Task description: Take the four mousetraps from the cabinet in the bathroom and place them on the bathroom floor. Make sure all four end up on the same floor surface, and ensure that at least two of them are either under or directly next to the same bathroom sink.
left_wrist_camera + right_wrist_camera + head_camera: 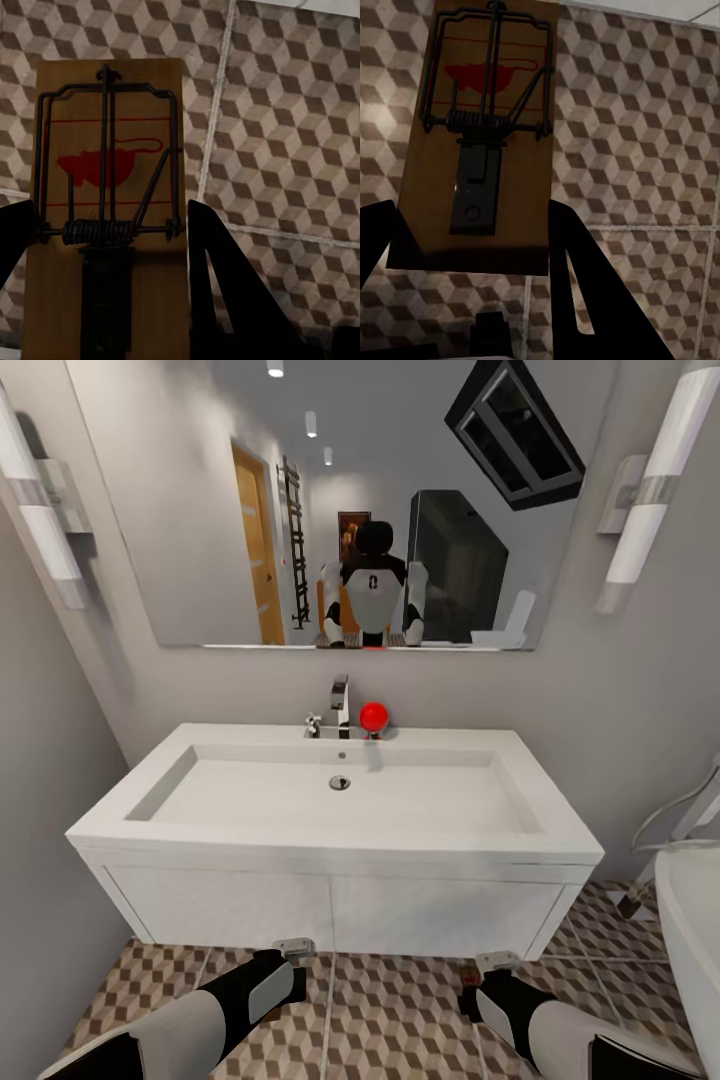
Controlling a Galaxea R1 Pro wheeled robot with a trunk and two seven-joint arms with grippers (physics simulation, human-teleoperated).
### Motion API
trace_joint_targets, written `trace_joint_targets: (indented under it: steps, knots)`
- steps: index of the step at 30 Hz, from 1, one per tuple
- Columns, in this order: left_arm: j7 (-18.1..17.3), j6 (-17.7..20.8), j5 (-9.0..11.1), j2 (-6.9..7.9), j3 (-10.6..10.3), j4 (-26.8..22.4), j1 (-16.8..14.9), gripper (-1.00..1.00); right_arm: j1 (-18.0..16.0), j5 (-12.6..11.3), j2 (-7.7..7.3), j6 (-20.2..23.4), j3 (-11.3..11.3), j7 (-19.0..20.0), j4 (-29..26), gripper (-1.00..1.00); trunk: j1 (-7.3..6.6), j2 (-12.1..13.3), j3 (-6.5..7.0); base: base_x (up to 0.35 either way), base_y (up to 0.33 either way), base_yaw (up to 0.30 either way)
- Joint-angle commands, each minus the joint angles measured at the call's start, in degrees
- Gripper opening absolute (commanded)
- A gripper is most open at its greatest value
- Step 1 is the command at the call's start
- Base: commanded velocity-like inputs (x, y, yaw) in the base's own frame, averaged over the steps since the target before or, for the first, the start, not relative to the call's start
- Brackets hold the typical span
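In the left wrist view a wooden mousetrap (105, 172) with a red mouse print and dark wire sits between the black fingers of my left gripper (109, 214), which is shut on it. My right gripper (472, 214) holds a second mousetrap (484, 135) the same way. Both traps hang over the cube-patterned bathroom floor (285, 112) (645, 112). From the head view, the left gripper (292, 952) and right gripper (495, 964) are low in front of the white vanity (330, 910) of the bathroom sink (330, 838), above the floor (400, 1020). The cabinet is in view.
A chrome faucet (340, 705) and a red ball (374, 716) stand at the back of the basin, below a large mirror (360, 500). A grey wall closes the left side. A white rounded fixture (695, 920) with hoses stands at the right.
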Motion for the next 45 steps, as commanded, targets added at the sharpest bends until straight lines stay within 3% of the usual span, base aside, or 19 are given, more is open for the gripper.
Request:
trace_joint_targets:
  steps: [1, 45]
  knots:
    - [0.3, 0.2, 0.2, 0.03, -0.3, -0.1, -0.1, -1.0, 0.0, -0.6, -0.01, 0.2, 0.5, -0.4, -0.1, -1.0, 0.23, -0.5, -0.24, 0.0, 0.0, 0.0]
    - [0.3, -1.1, 0.3, 0.23, -0.3, 0.0, 0.0, -1.0, 0.7, -0.3, 0.23, 0.2, 0.6, -0.4, -0.1, -1.0, 9.89, -18.1, -8.14, 0.0, 0.0, 0.0]
